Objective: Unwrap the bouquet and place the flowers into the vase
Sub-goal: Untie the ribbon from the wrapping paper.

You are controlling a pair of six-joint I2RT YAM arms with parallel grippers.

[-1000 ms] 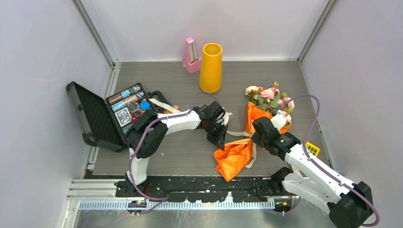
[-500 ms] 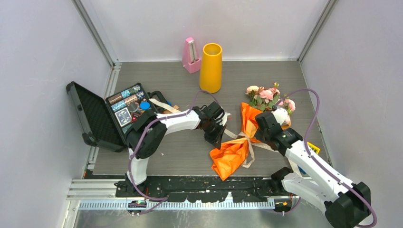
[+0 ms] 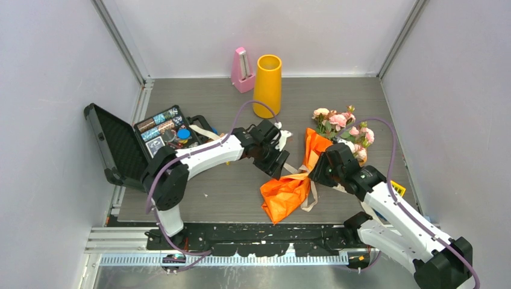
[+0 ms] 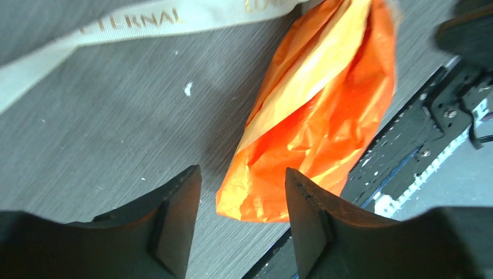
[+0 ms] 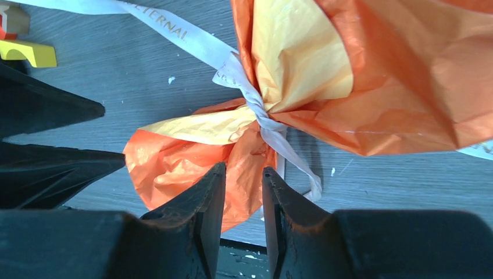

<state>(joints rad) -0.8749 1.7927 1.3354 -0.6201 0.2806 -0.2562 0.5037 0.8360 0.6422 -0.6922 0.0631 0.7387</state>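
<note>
A: Where's the bouquet [image 3: 292,189]?
B: Mid-frame on the counter [image 3: 229,186], lying diagonally, blooms [image 3: 343,123] toward upper right. My left hand [image 4: 241,171] and right hand [image 5: 243,168] are part open, empty. The right is nearer the ribbon knot [image 5: 258,113].

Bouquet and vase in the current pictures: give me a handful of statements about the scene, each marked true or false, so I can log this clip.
1. The vase stands upright with nothing sticking out of it. True.
2. The ribbon is off the bouquet. False: it is tied around the waist of the orange paper.
3. On the left gripper, the jaws are apart with nothing between them. True.
4. The flowers have been freed from the wrap. False: their stems sit inside the paper, and only the heads poke out.
5. The black case is closed. False: its lid is open.
</note>
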